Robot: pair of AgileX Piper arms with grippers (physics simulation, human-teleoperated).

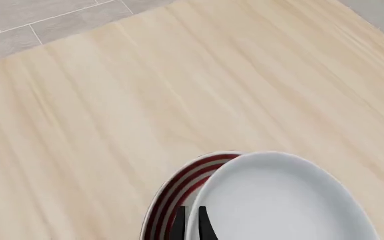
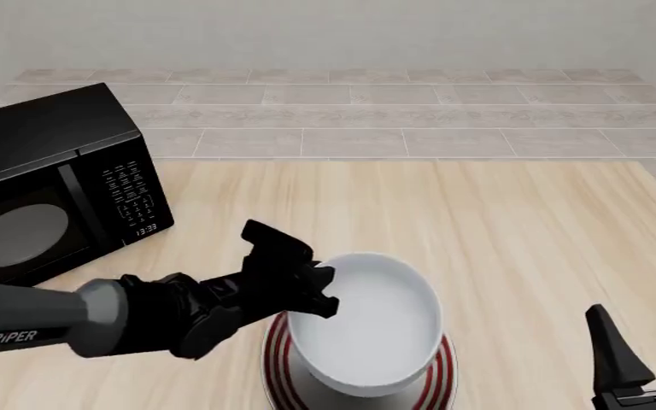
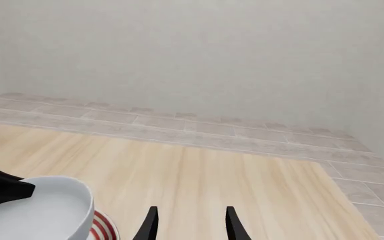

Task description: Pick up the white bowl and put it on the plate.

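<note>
The white bowl [image 2: 374,329] is directly over the plate [image 2: 277,363], whose red rings show around it at the table's front middle. I cannot tell whether the bowl rests on the plate or hangs just above it. My left gripper [image 2: 311,290] is shut on the bowl's left rim. In the left wrist view its fingers [image 1: 178,222] straddle the rim of the bowl [image 1: 279,200], with the plate [image 1: 185,182] beneath. My right gripper [image 2: 647,333] is open and empty at the front right. The right wrist view shows its gripper [image 3: 190,225] open, with the bowl [image 3: 45,210] off to the side.
A black microwave [image 2: 55,196] stands at the table's left, its door shut. The wooden table [image 2: 511,231] ends at a tiled floor behind and at the right edge.
</note>
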